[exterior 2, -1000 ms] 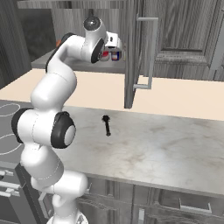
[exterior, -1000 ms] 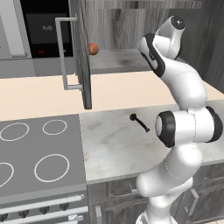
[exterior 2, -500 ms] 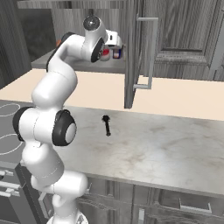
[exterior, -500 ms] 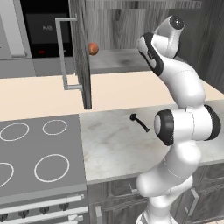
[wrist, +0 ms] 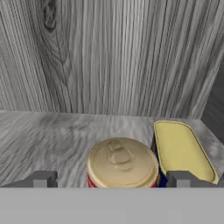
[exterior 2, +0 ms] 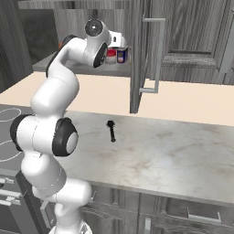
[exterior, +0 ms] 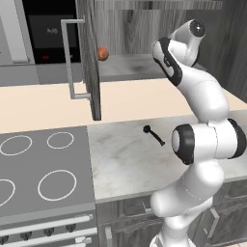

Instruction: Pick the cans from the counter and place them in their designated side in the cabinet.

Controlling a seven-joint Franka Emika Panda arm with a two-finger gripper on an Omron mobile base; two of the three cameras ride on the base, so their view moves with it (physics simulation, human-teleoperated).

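**Grasp step: both cans on the cabinet shelf, gripper spread**

My gripper [wrist: 111,179] sits over the shelf of the cabinet [exterior 2: 137,55], with its fingertips [wrist: 41,179] spread wide, one at each side of the red can [wrist: 122,164]. The tips do not touch the can, so I judge that I grip nothing. The red can stands upright on the shelf, gold lid up. The blue can [wrist: 181,151] stands just beside it, toward the cabinet's open door side, its yellow top facing up. From the right base view, both cans [exterior 2: 115,55] sit together at the right end of the shelf, close to the door [exterior 2: 135,59]. An orange ball [exterior: 102,53] rests at the opposite end of the shelf.

Step in hand: I judge the task to be at the grasp of the red can, with both cans on the shelf. No can remains on the counter [exterior 2: 173,155]; a black utensil [exterior 2: 111,130] lies there.

Next move: close the fingers on the red can, keeping clear of the blue can and the door edge.

Limits of view: the lower bodies of both cans are cut off in the hand view. Whether the two cans touch cannot be determined. My wrist partly masks the cans in the right base view.
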